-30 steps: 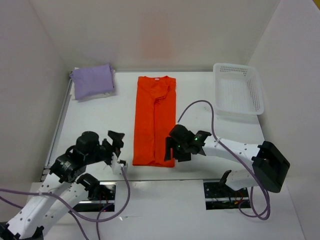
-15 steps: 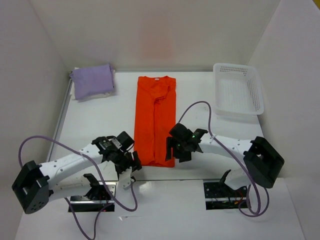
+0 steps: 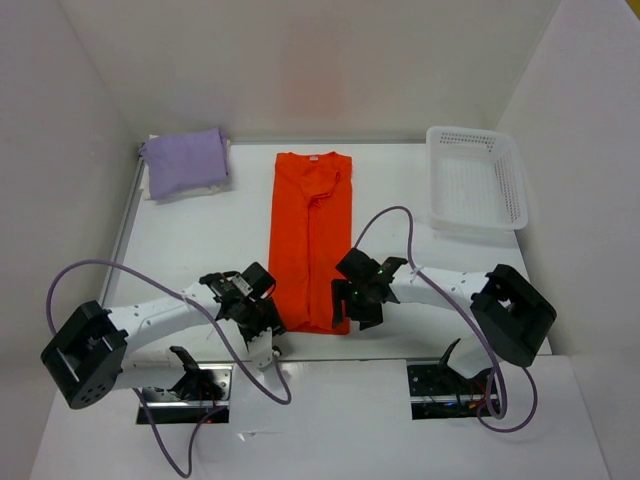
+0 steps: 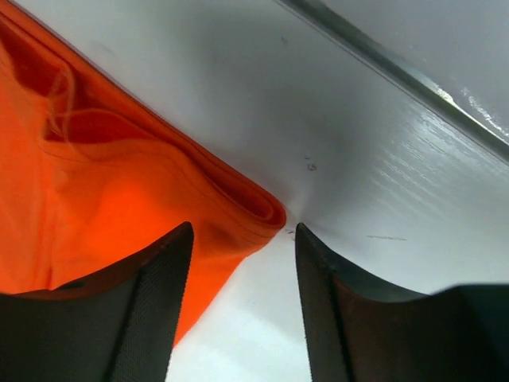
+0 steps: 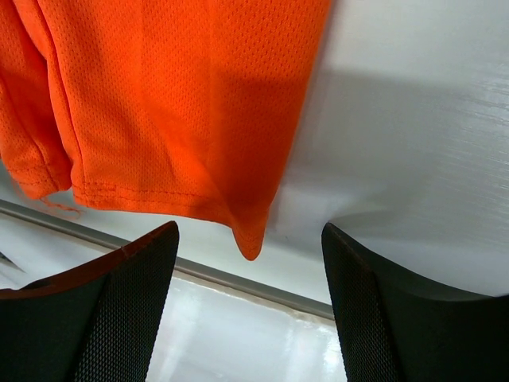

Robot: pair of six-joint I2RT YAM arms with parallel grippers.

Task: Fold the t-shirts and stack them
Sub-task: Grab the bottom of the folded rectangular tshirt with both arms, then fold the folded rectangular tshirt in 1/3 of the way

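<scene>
From above, the orange t-shirt [image 3: 310,240] lies as a long narrow strip down the middle of the table [image 3: 200,250], collar at the far end and hem toward the arms. The lavender t-shirt [image 3: 185,160] sits folded at the far left corner, with a sliver of the white t-shirt [image 3: 190,193] showing beneath it, and a white mesh basket [image 3: 470,131] stands at the far right. In this view the left gripper [image 3: 270,322] is at the hem's near-left corner and the right gripper [image 3: 350,305] at its near-right corner, but the arms hide how the jaws stand. The wrist cameras settle that. On the left wrist, the left gripper [image 4: 242,235] is spread open, with the rounded folded corner of the orange t-shirt [image 4: 119,183] lying between its fingers and one finger [image 4: 159,294] overlapping the cloth, unpinched. On the right wrist, the right gripper [image 5: 249,231] is likewise wide open, and the pointed hem corner of the orange t-shirt [image 5: 175,103] hangs between its fingers, apart from both. Only here do the mesh weave and stitched hem show.
</scene>
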